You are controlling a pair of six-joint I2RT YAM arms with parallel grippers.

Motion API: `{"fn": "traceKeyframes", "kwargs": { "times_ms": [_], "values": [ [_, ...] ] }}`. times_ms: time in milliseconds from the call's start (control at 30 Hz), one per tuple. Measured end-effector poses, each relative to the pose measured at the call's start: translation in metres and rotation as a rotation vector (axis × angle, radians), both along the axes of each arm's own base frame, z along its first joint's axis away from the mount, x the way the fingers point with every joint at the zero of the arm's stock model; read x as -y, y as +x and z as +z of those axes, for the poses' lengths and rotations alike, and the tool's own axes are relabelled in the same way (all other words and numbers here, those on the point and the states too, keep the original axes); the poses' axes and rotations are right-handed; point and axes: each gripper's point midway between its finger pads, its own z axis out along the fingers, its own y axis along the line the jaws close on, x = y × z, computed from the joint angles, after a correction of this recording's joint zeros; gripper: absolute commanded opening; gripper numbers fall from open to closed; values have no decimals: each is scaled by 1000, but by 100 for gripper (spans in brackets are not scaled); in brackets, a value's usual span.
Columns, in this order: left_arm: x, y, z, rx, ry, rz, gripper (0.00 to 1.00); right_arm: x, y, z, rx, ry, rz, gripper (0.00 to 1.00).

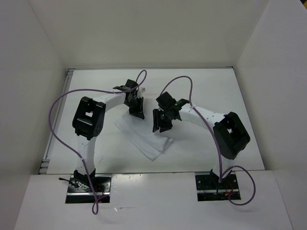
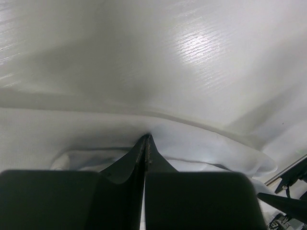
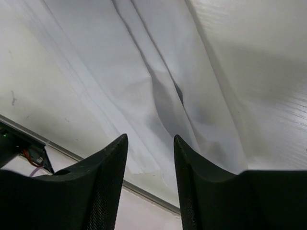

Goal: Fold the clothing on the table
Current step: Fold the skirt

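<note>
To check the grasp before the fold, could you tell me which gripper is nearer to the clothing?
Left. The left gripper has its fingers shut at the edge of the clothing, seemingly pinching it. The right gripper hangs open above the fabric, apparently clear of it.

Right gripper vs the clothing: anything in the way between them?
Nothing visible. The right gripper hangs open over the clothing, and its wrist view shows only wrinkled fabric between the fingers. The left gripper is shut, apparently pinching the clothing at its other end, off to the side of that path.
</note>
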Motion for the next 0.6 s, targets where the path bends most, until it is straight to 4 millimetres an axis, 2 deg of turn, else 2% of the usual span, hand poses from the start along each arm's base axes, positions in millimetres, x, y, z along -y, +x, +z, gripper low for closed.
{"fn": "traceKeyframes", "kwargs": {
  "times_ms": [133,433,467,500,600],
  "values": [
    [0,0,0,0,1,0,0,4,-4,-9,-7,-17,26,50],
    [0,0,0,2,0,0,0,1,6,-44,0,-63,92,48],
    [0,0,0,3,0,0,0,1,6,-46,0,-64,99,44],
    [0,0,0,4,1,0,0,0,6,-46,0,-61,108,31],
    [-1,0,0,7,3,1,0,-5,3,-46,-10,-31,137,2]
  ]
}}
